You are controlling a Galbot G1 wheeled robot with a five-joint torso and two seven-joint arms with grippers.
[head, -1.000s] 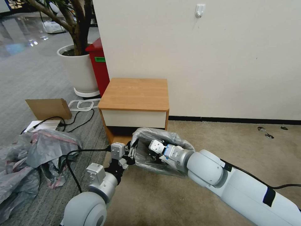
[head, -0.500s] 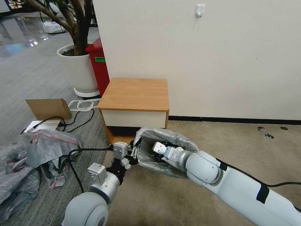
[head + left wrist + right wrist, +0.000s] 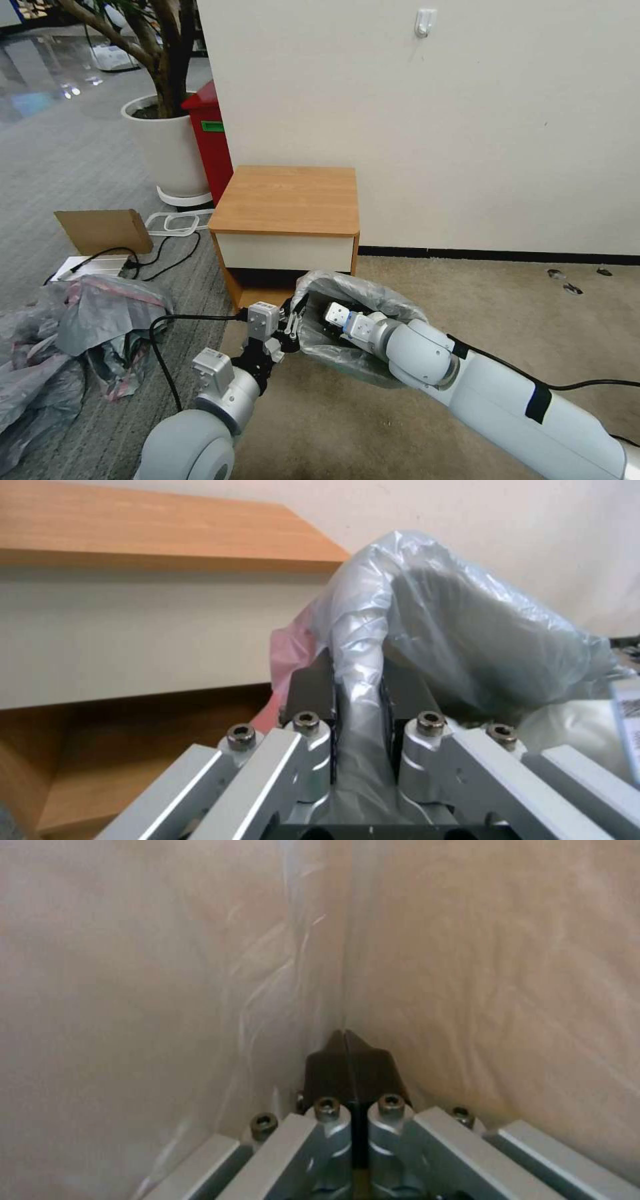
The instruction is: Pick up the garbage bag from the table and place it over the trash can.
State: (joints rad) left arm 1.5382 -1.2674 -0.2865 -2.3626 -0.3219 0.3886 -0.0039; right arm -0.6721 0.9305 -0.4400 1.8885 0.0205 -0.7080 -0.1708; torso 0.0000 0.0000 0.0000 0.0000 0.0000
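Up in the air in front of the small wooden table, the left gripper [image 3: 291,328] has its jaws clamped on the garbage bag [image 3: 353,293] rim, while the right gripper [image 3: 328,313] reaches inside the bag's mouth, jaws together, pushing the film outward.

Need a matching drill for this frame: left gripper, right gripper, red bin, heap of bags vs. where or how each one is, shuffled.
Things:
1. left gripper
2. right gripper
3. red bin
4. heap of bags

States:
A. on the carpet at the robot's left
B. shut, inside the garbage bag
C. between the plant pot and the table
D. shut on the garbage bag's edge

Pairs: 1-D, 2-B, 3-C, 4-A
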